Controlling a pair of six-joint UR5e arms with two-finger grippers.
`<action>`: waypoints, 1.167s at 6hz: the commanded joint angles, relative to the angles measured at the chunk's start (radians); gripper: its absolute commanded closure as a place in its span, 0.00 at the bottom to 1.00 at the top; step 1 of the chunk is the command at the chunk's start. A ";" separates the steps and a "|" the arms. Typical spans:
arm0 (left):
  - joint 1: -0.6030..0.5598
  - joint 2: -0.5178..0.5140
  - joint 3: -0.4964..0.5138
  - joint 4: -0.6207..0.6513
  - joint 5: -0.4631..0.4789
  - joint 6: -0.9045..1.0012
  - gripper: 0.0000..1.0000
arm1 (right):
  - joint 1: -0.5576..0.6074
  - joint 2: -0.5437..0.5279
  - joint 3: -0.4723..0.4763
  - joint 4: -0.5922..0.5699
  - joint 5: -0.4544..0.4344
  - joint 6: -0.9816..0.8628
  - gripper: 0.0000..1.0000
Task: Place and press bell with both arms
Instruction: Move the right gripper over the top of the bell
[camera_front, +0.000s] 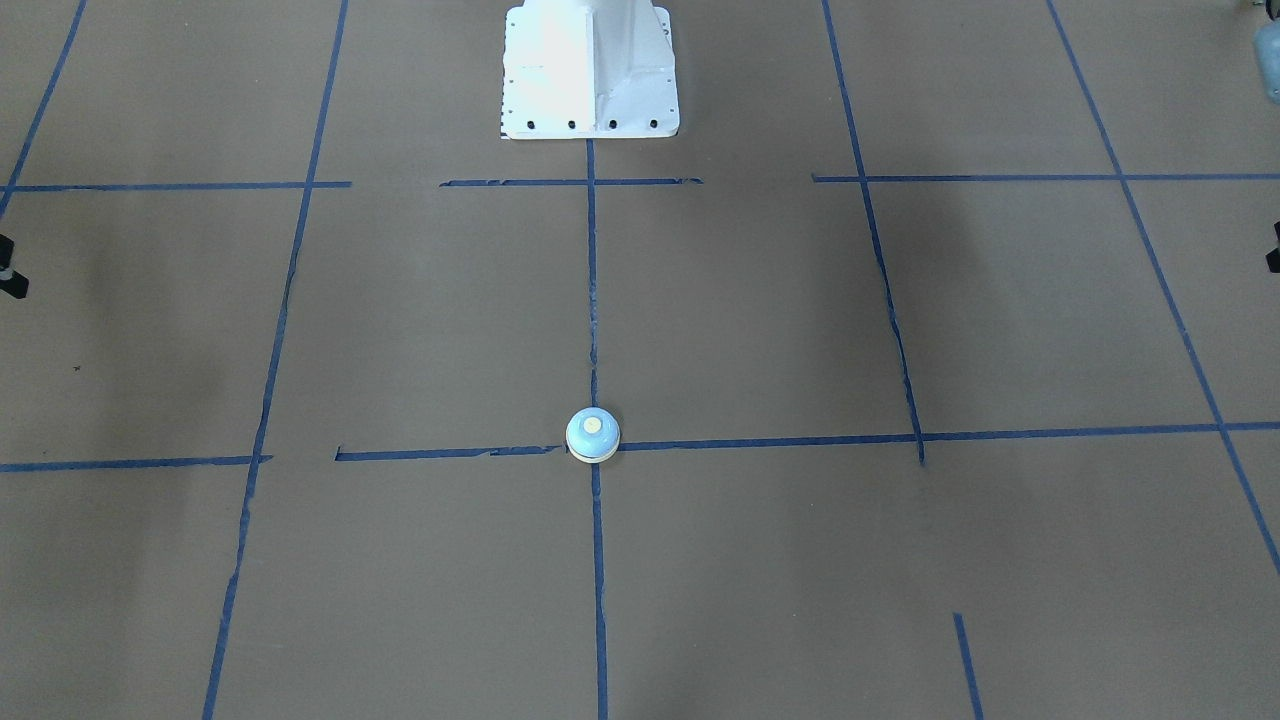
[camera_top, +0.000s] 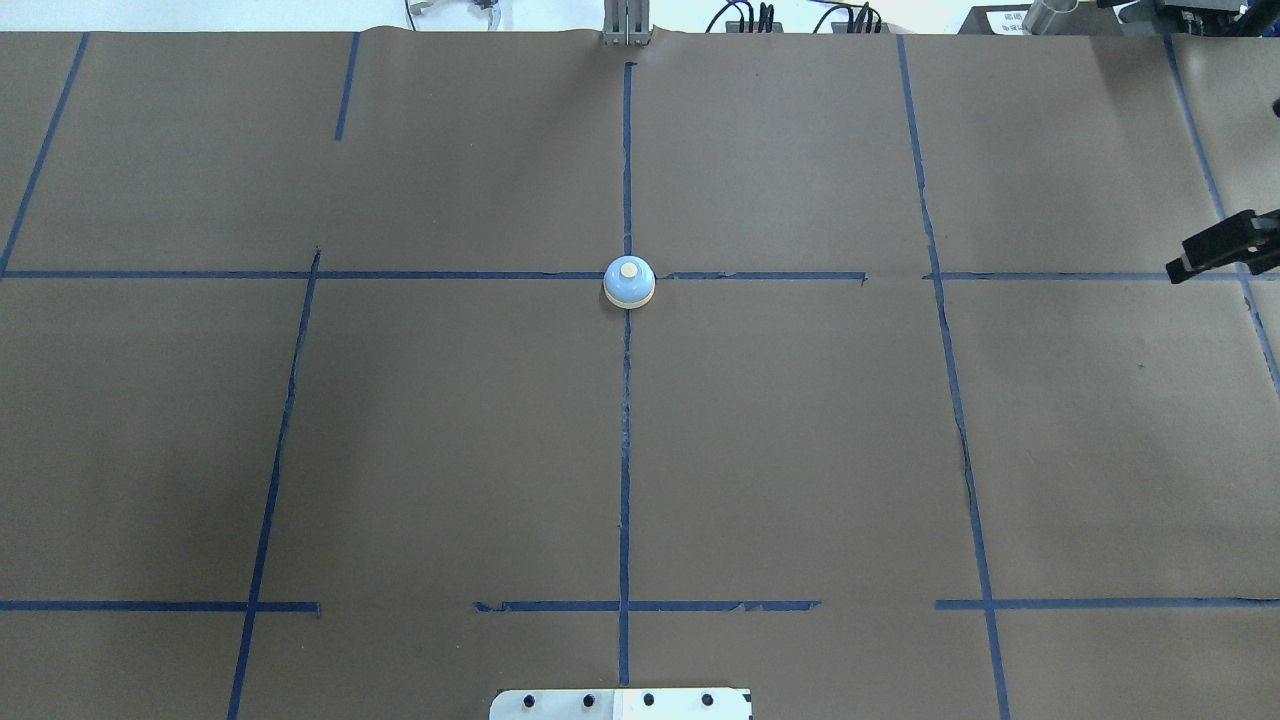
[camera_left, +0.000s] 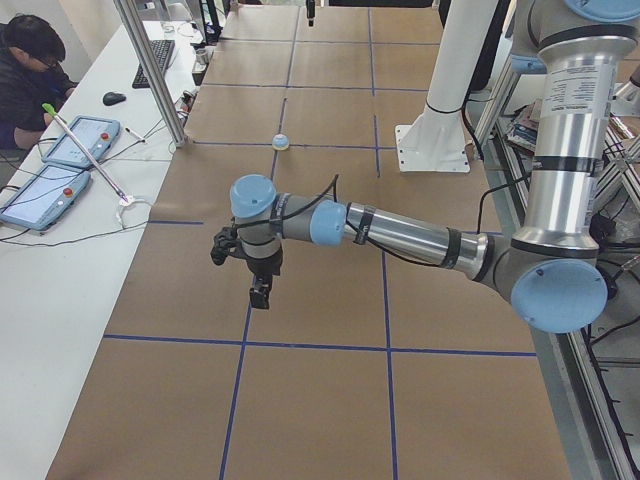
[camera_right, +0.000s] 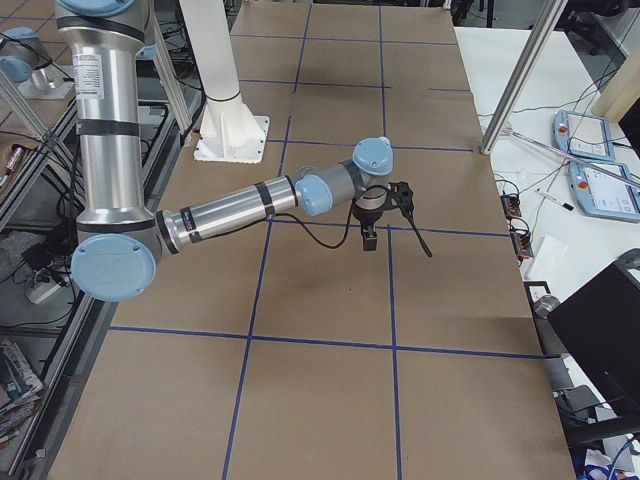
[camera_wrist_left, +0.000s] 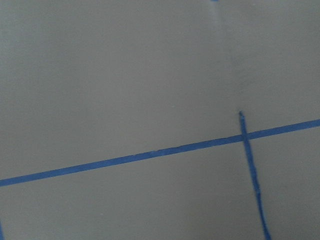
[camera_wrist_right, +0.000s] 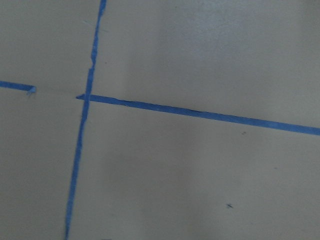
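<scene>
Jaws first: left gripper (camera_left: 250, 272) shows clearly only from side camera, and right gripper (camera_top: 1220, 254) shows clearly from other side camera. Opening of either: cannot tell. Neither has hold of bell. Both hang over brown table (camera_top: 450, 430), well apart from centre. Bell (camera_top: 629, 283) stands upright, alone, mid-frame in overhead view, on crossing of blue tape lines (camera_top: 626, 450). Judgement: placing looks done. Press unconfirmed, likely still to do, and needs long reach inward.
</scene>
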 joint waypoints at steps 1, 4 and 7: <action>-0.060 0.103 -0.003 -0.015 -0.081 0.041 0.00 | -0.279 0.220 -0.010 -0.015 -0.141 0.351 0.00; -0.060 0.120 -0.019 -0.016 -0.083 0.030 0.00 | -0.499 0.655 -0.335 -0.061 -0.359 0.649 0.01; -0.060 0.119 -0.019 -0.015 -0.084 0.029 0.00 | -0.534 0.978 -0.725 -0.050 -0.375 0.720 0.37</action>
